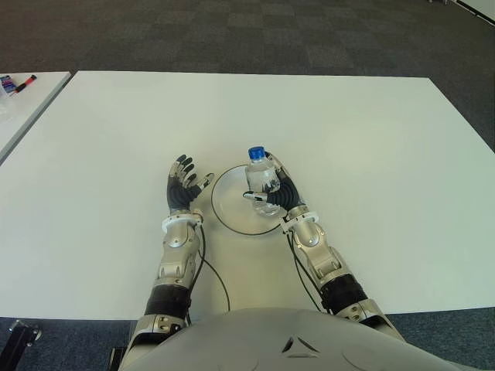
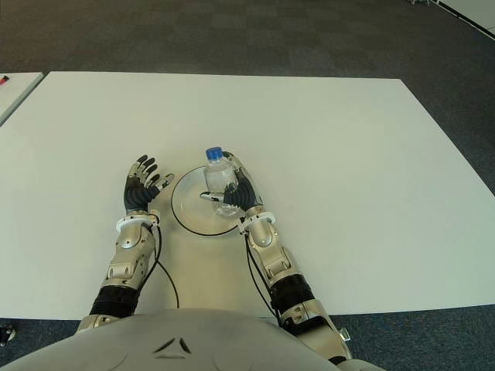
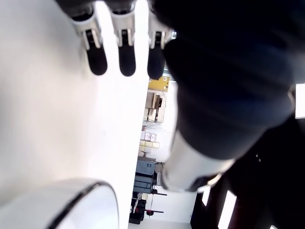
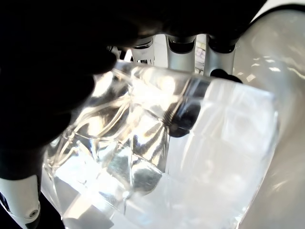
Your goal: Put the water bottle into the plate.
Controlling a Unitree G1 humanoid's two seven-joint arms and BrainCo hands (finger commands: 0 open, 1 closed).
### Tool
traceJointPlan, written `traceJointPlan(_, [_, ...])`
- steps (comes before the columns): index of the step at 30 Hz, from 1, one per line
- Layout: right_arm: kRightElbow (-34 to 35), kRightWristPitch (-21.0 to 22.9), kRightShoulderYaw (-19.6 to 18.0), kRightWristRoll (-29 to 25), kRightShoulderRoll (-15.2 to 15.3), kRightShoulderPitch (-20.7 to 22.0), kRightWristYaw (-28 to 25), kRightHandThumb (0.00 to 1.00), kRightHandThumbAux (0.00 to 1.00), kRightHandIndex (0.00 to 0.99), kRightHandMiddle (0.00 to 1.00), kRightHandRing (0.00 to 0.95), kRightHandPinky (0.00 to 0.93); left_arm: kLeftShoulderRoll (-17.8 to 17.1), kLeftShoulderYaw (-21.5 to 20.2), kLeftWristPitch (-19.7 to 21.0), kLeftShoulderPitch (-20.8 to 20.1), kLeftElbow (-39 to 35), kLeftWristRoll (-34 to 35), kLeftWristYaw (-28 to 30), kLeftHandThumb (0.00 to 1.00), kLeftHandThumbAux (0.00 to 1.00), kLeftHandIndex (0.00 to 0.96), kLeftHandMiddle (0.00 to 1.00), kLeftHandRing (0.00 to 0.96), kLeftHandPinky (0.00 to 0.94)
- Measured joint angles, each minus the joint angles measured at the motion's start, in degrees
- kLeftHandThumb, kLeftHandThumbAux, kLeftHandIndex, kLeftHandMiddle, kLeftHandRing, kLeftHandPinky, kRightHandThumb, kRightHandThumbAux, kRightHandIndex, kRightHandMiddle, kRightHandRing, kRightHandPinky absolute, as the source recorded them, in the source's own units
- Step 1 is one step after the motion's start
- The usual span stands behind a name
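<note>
A clear water bottle with a blue cap stands upright over the right part of a round white plate with a dark rim. My right hand is shut on the bottle, fingers wrapped around its body; the right wrist view shows the clear plastic close against the palm. Whether the bottle's base touches the plate is hidden by the hand. My left hand shows just left of the plate, fingers spread and holding nothing. The plate's rim shows in the left wrist view.
The white table stretches wide around the plate. A second white table at the far left carries small items, including a red and black marker. Dark carpet lies beyond the far edge.
</note>
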State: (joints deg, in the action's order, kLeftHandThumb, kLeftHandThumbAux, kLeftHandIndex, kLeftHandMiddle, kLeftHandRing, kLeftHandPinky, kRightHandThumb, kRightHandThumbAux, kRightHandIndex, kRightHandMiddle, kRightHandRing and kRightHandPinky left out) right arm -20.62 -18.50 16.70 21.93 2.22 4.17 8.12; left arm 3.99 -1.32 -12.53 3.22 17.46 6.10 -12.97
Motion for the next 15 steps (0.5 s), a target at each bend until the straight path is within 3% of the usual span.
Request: traceJointPlan(15, [-1.9,-2.0,-0.3,-0.5,0.1,0.7,0.0,0.0,0.793,0.0,0.0,0.0,0.0,0.0,0.0,-0.2,-0.3,0.6,0.0,0.0,0.052,0.998,0.157,0.181,0.161,0.184])
